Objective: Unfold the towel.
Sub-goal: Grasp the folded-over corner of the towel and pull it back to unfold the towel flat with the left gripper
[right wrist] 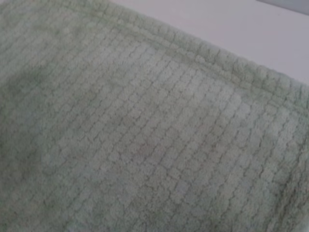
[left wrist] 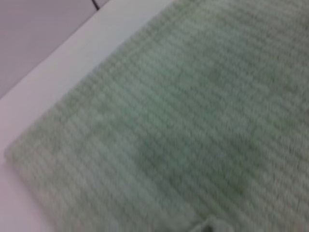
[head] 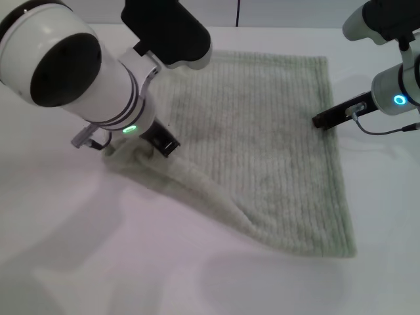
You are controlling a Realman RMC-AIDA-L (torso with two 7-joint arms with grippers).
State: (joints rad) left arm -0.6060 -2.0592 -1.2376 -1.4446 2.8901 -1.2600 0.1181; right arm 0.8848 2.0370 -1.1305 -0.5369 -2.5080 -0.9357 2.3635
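Note:
The towel (head: 262, 151) is pale green with fine ribbed stripes and lies mostly spread on the white table. Its right and far edges are flat. Its near-left edge is rolled into a thick fold that rises to a bunch at my left gripper (head: 164, 144), which is shut on that bunched cloth low over the table. My right gripper (head: 323, 121) reaches in from the right, its tip at the towel's right hem. In the left wrist view the striped towel (left wrist: 193, 121) fills most of the picture. The right wrist view shows the towel's (right wrist: 145, 135) waffle texture and hem.
The white table (head: 98, 249) extends bare in front of and to the left of the towel. My left arm's large white body hangs over the towel's far-left corner. A grey cable trails from the right wrist over the table.

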